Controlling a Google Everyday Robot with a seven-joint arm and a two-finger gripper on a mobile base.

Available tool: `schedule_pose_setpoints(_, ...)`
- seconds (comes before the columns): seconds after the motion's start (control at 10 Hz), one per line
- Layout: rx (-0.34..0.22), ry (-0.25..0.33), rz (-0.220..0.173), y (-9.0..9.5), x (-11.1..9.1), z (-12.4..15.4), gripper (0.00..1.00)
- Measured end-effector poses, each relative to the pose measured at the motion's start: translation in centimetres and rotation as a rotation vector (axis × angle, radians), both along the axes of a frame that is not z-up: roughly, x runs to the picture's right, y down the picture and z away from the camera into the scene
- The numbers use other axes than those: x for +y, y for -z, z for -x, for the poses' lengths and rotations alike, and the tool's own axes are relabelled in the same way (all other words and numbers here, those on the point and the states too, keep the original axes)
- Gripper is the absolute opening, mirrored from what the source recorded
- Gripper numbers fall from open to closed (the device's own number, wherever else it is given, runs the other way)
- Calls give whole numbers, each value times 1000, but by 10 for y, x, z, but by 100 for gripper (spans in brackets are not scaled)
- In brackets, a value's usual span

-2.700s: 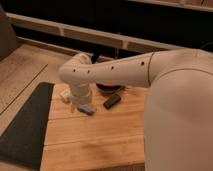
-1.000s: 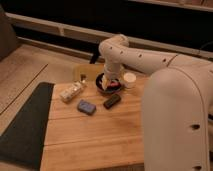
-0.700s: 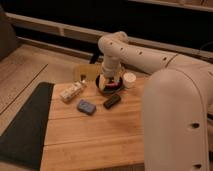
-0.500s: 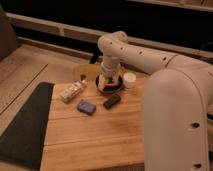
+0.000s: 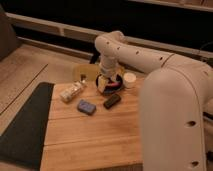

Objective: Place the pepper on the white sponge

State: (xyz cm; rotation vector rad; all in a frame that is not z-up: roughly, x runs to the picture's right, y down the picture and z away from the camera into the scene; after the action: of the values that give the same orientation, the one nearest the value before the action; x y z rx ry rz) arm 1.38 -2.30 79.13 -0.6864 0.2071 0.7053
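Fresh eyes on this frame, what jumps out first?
The bulky white arm fills the right side and reaches to the back of the wooden table, its gripper well above the dark bowl, where the red pepper shows. In front, the white sponge, looking pale blue, lies bare beside a dark block.

White rounded arm (image 5: 150, 56) w/ small dark holes, hand (image 5: 106, 83) above bowl (image 5: 120, 82)

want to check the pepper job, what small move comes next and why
Probably line up the gripper and lower it to the pepper: it hangs open well above the dark bowl and the pepper, and the pale-blue sponge nearby lies bare.
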Motion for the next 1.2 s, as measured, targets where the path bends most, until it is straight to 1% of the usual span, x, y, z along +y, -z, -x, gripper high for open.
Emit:
schedule_pose_setpoints(0.1,-9,4,-4,-2,-1,-1,65)
schedule_pose_setpoints(0.3,-47,33,-21,-11,-6,-8,65)
schedule_pose_setpoints(0.8,-272,225,-79,-63,-26,-52,65)
schedule_pose_setpoints(1.0,-311,263,-88,-72,-28,-61,65)
schedule_pose_setpoints(1.1,-312,279,-92,-75,-29,-65,65)
schedule_pose_setpoints(1.2,-299,314,-98,-79,-32,-73,65)
